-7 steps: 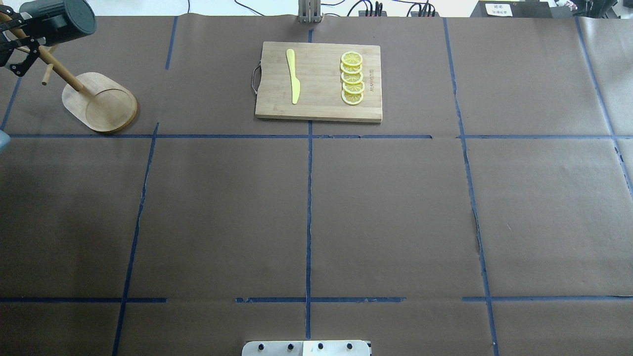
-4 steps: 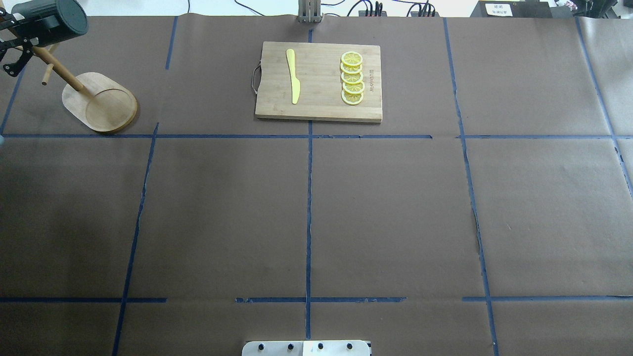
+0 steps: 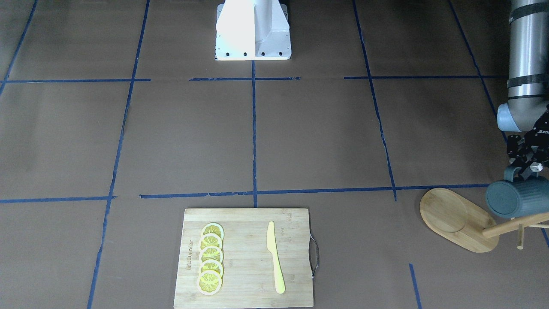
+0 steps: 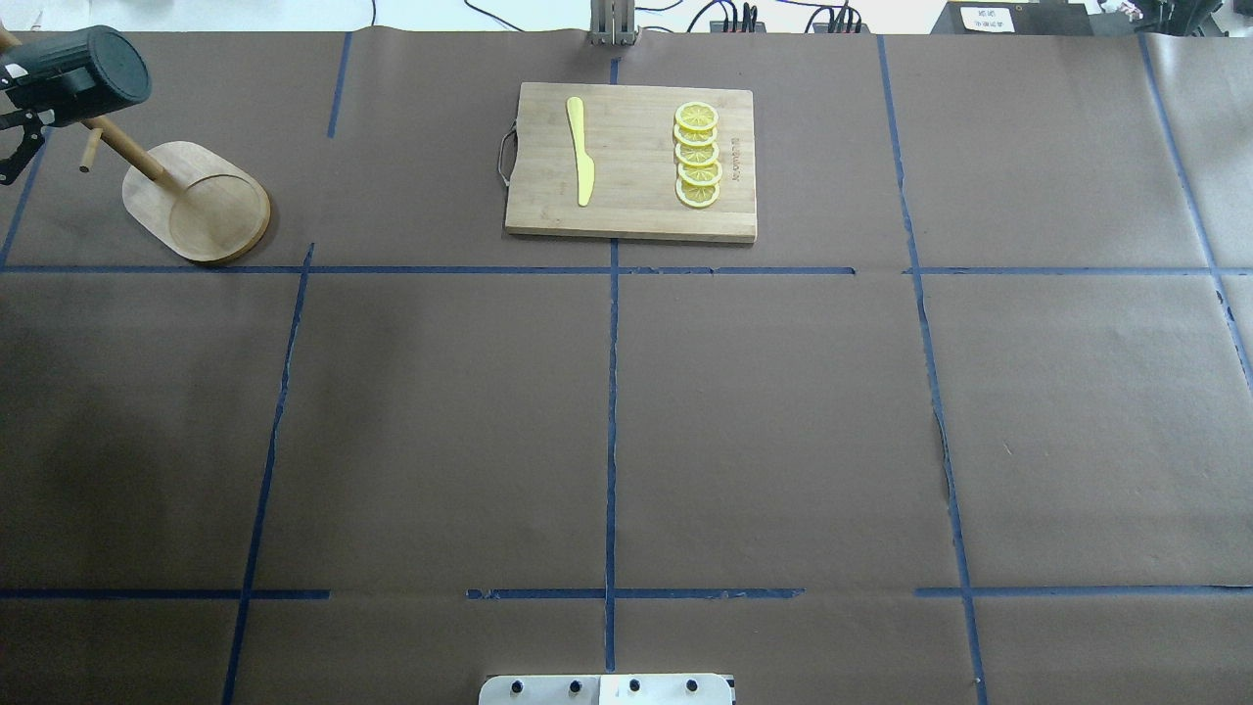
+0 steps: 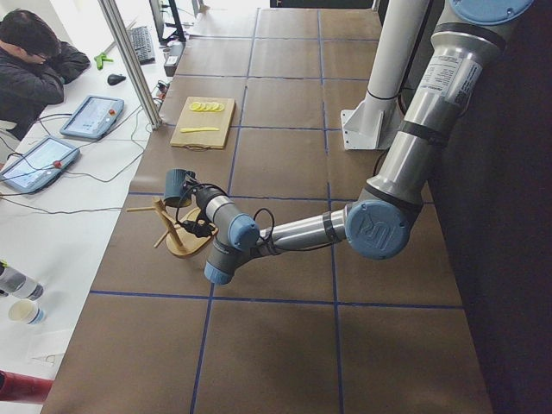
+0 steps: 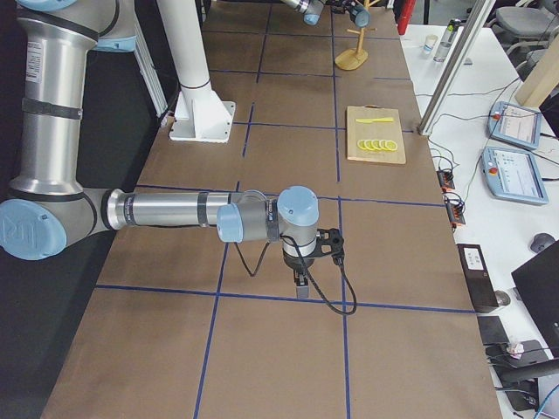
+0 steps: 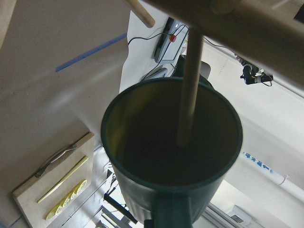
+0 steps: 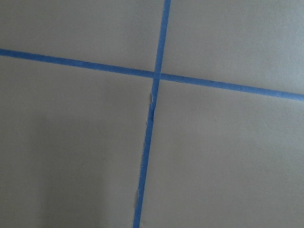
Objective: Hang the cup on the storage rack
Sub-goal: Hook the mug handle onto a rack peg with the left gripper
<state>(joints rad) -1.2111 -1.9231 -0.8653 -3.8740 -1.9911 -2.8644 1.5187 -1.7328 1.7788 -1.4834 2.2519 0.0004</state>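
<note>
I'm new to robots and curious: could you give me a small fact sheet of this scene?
Cup: dark teal-grey ribbed mug, tipped sideways, handle in the left gripper
Peg: thin dowel of the light bamboo mug tree reaches into the mug's mouth
Right gripper: over bare table, open
Aside: rectangular bamboo cutting board with five lemon slices, yellow knife

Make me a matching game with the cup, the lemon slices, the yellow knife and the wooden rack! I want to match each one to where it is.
Things:
1. cup
2. lemon slices
3. yellow knife
4. storage rack

Places:
A. five in a row on the cutting board
B. standing on the brown table on its flat base
C. a peg pokes into its mouth
D. lying by itself on the cutting board, beside the row

Pairs: 1-C, 2-A, 3-D, 4-B
</note>
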